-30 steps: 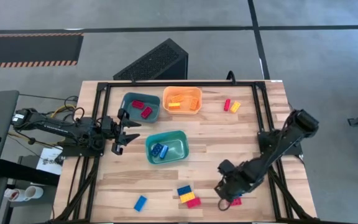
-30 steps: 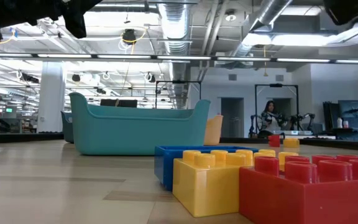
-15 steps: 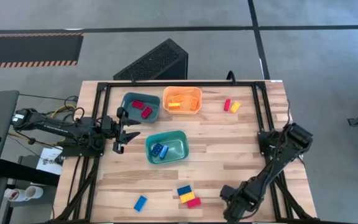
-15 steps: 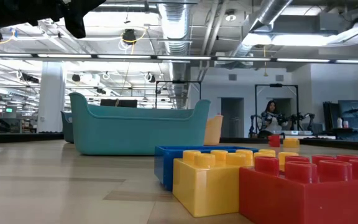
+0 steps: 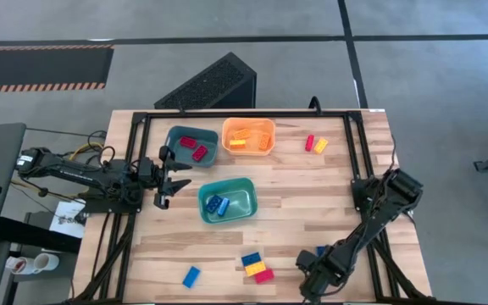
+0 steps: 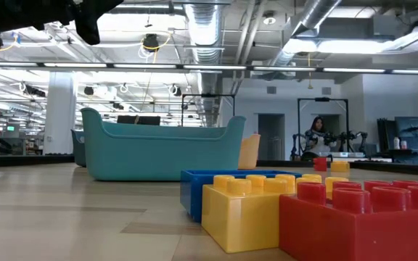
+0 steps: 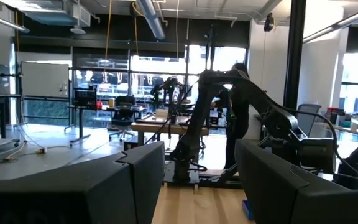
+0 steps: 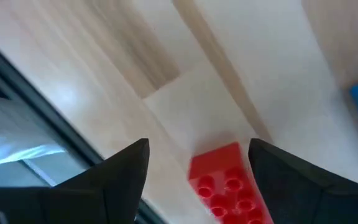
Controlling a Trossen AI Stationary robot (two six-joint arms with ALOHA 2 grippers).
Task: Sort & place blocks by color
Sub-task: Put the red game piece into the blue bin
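My right gripper (image 5: 312, 281) hangs open near the table's near edge, pointing down. Its two fingers stand on either side of a red block (image 8: 225, 180) that lies studs up on the wood; I see no touch. My left gripper (image 5: 161, 182) waits open and empty at the table's left, beside the dark teal tray (image 5: 176, 135). A blue, a yellow and a red block (image 5: 257, 264) lie together near the front. A lone blue block (image 5: 191, 276) lies to their left. A red and a yellow block (image 5: 314, 144) lie at the far right.
The dark teal tray holds two red blocks. An orange tray (image 5: 268, 127) holds a yellow block, and a teal tray (image 5: 246, 185) at mid-table holds blue blocks. A black frame (image 5: 227, 114) runs round the tabletop. The near table edge is just beside my right gripper.
My right gripper has gone down and toward the table's near edge, turning as it went, and now stands over the red block that lay bare beside it a second ago. The blocks and trays lie as before.
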